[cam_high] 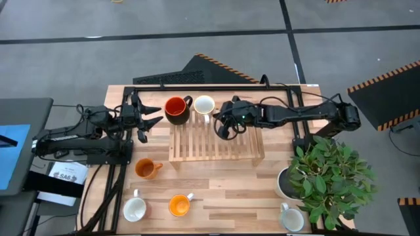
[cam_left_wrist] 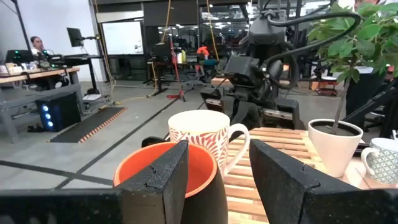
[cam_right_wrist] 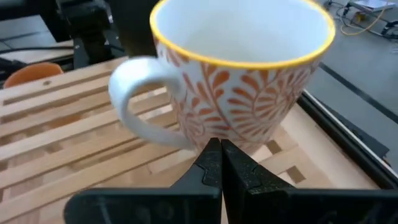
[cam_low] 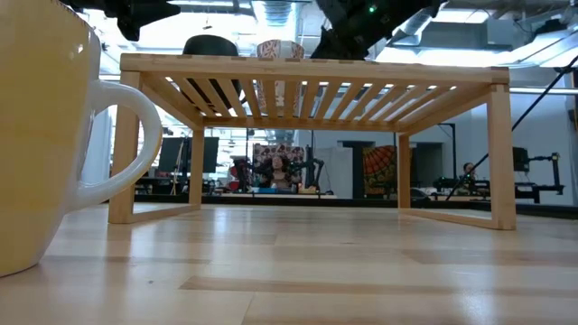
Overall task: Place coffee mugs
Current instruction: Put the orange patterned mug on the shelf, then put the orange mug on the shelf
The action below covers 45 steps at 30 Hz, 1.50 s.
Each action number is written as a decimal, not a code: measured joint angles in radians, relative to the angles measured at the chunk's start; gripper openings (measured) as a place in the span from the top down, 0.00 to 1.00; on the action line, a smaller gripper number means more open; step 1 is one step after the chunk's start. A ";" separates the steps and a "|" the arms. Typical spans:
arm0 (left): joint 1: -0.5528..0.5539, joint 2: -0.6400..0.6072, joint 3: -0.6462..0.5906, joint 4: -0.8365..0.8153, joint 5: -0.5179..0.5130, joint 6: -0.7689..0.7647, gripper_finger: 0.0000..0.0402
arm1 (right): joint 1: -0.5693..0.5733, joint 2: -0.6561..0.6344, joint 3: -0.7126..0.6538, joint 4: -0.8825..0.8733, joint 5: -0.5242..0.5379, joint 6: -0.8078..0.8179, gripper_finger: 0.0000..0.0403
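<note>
A dark mug with a red inside and a white mug with an orange leaf pattern stand on the far left part of the wooden slat rack. My left gripper is open, just left of the dark mug, its fingers apart from it. My right gripper is shut, close to the patterned mug, on its near right side. Two orange mugs and two white mugs stand on the table. My right gripper has its shut fingertips level before the patterned mug's lower wall, beside the handle. I cannot tell whether they touch it. The mug stands upright on the rack's slats.
A white plant pot with a leafy plant stands at the table's right, near the rack's right end. In the low view a pale mug stands close to the camera. The rack's middle and right slats are bare.
</note>
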 joint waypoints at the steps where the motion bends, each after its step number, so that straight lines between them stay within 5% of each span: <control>1: 0.000 0.000 0.000 0.000 -0.001 0.000 0.61 | -0.006 0.000 0.000 0.003 -0.013 0.000 0.96; 19: 0.000 0.000 0.000 0.000 -0.002 -0.001 0.61 | -0.045 0.000 0.000 0.029 -0.076 -0.014 0.96; 28: 0.000 0.000 0.000 0.000 -0.002 -0.002 0.61 | -0.040 -0.008 0.000 -0.168 -0.075 -0.027 0.95; 45: 0.000 0.000 0.000 -0.006 -0.001 -0.002 0.61 | -0.038 -0.246 -0.057 -0.258 0.018 -0.018 0.95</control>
